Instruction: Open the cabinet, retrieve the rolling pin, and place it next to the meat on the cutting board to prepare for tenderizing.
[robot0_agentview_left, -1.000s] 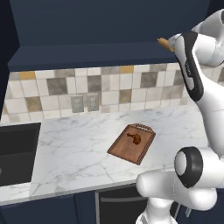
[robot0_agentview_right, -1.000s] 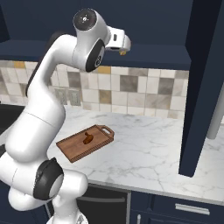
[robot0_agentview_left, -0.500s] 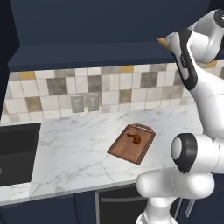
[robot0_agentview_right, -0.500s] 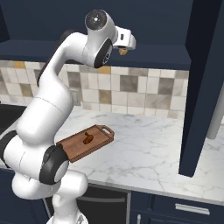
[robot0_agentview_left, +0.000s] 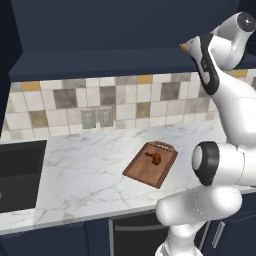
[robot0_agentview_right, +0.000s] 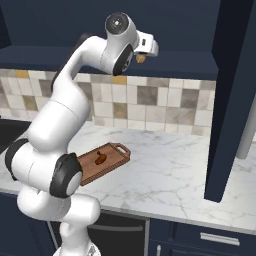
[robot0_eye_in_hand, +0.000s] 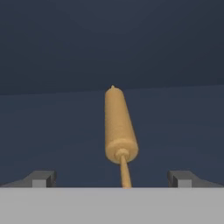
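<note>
Arm reaching high into the cabinet (robot0_agentview_right: 165, 30), and in the hand view the gripper (robot0_eye_in_hand: 112, 178) is spread as wide as it goes, one dark tip at 8 o'clock, the other at 4 o'clock, nothing between them pinched. The rolling pin (robot0_eye_in_hand: 118, 127) lies dead centre on the dark shelf, pointing away toward 12 o'clock, its near handle running down to 6 o'clock between the tips. From the right base camera a tan end of it peeks just past the hand, at 3 o'clock of the wrist.

Down on the marble counter (robot0_agentview_left: 90, 170), the cutting board (robot0_agentview_left: 150, 165) waits with the meat (robot0_agentview_left: 154, 158) on it, handle end toward the tiled wall. Well apart from the action up top.

Now the risks. The pin is round and lined up end-on; closing on the thin handle rather than the barrel could let it pivot or slide out. A nudge from one tip first may roll it sideways or push it deeper. How far the tips sit from the barrel is hard to judge here, probably short of it. And a weak hold means a drop onto the counter.
</note>
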